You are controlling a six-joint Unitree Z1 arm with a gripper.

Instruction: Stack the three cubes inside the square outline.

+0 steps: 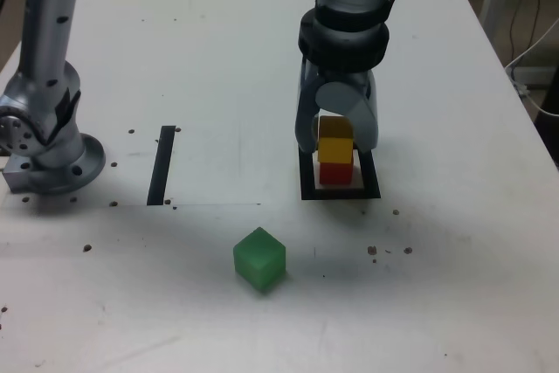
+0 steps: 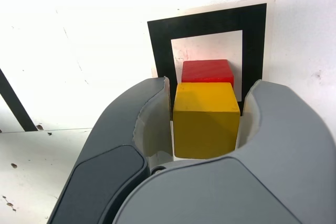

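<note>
Exterior view faces the arm from above; wrist view looks close down between the jaws.

Both pictures are brightly and evenly lit from above. In the exterior view the white table [image 1: 262,58] is near overexposed, with soft shadows only: 1 under the green cube [image 1: 259,259], on its near side, another around the gripper [image 1: 336,141]. That view is slightly soft and grainy. In the wrist view the table beyond the square outline [image 2: 210,24] is blown out to flat white, while the yellow cube [image 2: 205,119] is sharp.
</note>
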